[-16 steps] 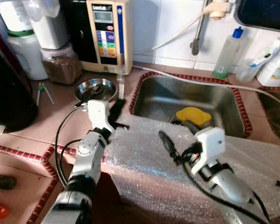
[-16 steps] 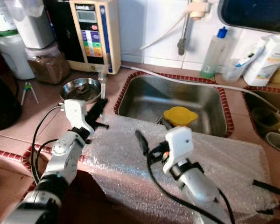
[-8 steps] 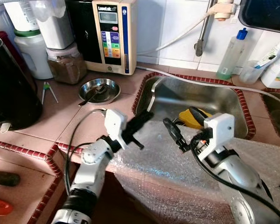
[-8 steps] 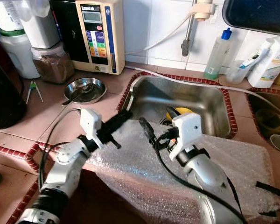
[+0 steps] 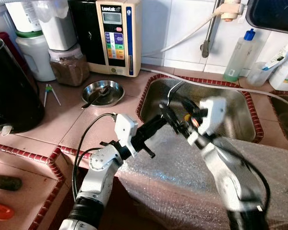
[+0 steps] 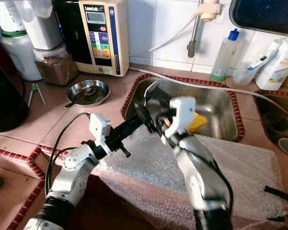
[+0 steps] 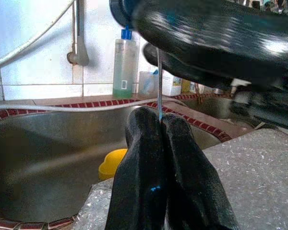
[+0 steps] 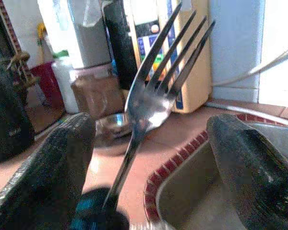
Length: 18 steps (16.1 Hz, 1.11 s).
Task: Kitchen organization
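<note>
A silver fork [image 5: 172, 93] stands upright over the left end of the steel sink [image 5: 230, 103]. My left gripper [image 5: 158, 123] is shut on its handle; the left wrist view shows the thin handle [image 7: 158, 81] rising from between the closed black fingers [image 7: 144, 143]. My right gripper [image 5: 176, 115] is open and meets the left one tip to tip. In the right wrist view the fork's tines [image 8: 156, 93] stand between its spread fingers [image 8: 53, 163], which do not touch them.
Bubble wrap [image 5: 182, 172] covers the counter's front edge under both arms. A yellow item [image 6: 198, 120] lies in the sink. A small steel bowl with a spoon [image 5: 102, 91], a water unit [image 5: 116, 36], jars [image 5: 65, 67] and a black appliance [image 5: 9, 96] stand to the left.
My right gripper has swung left and up to the left gripper's tip, and its fingers now stand on either side of the fork. The left gripper has reached a little further towards the sink.
</note>
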Motion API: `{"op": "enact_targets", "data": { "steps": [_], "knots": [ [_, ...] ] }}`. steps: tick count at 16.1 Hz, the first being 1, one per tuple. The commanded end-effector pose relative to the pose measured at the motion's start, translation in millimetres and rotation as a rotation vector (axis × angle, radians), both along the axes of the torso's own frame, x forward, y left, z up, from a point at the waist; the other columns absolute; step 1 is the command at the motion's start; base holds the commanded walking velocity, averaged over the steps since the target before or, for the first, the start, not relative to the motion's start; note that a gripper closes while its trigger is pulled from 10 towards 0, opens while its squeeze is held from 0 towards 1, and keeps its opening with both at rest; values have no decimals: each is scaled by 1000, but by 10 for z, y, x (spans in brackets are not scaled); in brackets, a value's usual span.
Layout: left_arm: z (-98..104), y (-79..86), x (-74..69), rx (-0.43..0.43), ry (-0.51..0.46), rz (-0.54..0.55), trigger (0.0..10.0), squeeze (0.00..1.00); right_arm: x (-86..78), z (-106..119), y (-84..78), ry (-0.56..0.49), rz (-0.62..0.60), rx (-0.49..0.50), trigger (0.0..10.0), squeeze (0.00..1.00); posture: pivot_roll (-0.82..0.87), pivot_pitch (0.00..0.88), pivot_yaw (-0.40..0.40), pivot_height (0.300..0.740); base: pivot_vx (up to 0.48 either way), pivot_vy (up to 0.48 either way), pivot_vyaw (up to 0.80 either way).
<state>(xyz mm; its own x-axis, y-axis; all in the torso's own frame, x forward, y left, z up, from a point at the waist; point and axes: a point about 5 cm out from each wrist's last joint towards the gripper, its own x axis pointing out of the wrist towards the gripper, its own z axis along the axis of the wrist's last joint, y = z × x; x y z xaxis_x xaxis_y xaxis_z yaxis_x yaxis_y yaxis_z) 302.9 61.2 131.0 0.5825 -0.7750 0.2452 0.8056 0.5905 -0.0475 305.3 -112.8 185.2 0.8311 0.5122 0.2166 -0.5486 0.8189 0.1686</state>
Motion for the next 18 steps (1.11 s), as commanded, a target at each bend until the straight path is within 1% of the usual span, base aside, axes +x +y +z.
{"op": "enact_targets", "data": {
  "steps": [1, 2, 4, 5, 9, 12, 13, 16, 18],
  "knots": [
    [61, -123, -46, -8, -24, -53, 0, 0, 46, 17, 9, 2, 16, 18, 0, 0, -32, 0, 22, 740, 0, 0, 0],
    [72, -152, -56, -16, -25, -63, 0, 0, 47, 7, 54, 6, 37, 2, 0, 0, -34, 0, 20, 740, 0, 0, 0],
    [86, -186, -68, -22, -27, -80, 0, 0, 56, -24, 79, 14, 57, -6, 0, 0, -34, 0, 17, 740, 0, 0, 0],
    [103, -232, -89, -36, -23, -109, 0, 0, 44, -84, 115, 36, 81, -15, 0, 0, -36, 0, 13, 740, 0, 0, 0],
    [79, -283, -124, -28, -9, -154, 0, 0, 37, -114, 143, 42, 91, -14, 0, 0, -39, 0, 11, 740, 0, 0, 0],
    [52, -339, -185, -22, 3, -209, 0, 0, 48, -115, 138, 40, 90, -14, 0, 0, -39, 0, 14, 740, 0, 0, 0],
    [31, -367, -209, -8, 2, -227, 0, 0, 62, -106, 131, 37, 83, -12, 0, 0, -40, 0, 15, 740, 0, 0, 0],
    [16, -384, -217, -4, 5, -231, 0, 0, 72, -55, 133, 16, 64, -6, 0, 0, -40, 0, 16, 740, 0, 0, 0],
    [8, -365, -186, 7, 6, -209, 0, 0, 54, -47, 124, 10, 57, -7, 0, 0, -39, 0, 18, 740, 0, 0, 0]
  ]
}}
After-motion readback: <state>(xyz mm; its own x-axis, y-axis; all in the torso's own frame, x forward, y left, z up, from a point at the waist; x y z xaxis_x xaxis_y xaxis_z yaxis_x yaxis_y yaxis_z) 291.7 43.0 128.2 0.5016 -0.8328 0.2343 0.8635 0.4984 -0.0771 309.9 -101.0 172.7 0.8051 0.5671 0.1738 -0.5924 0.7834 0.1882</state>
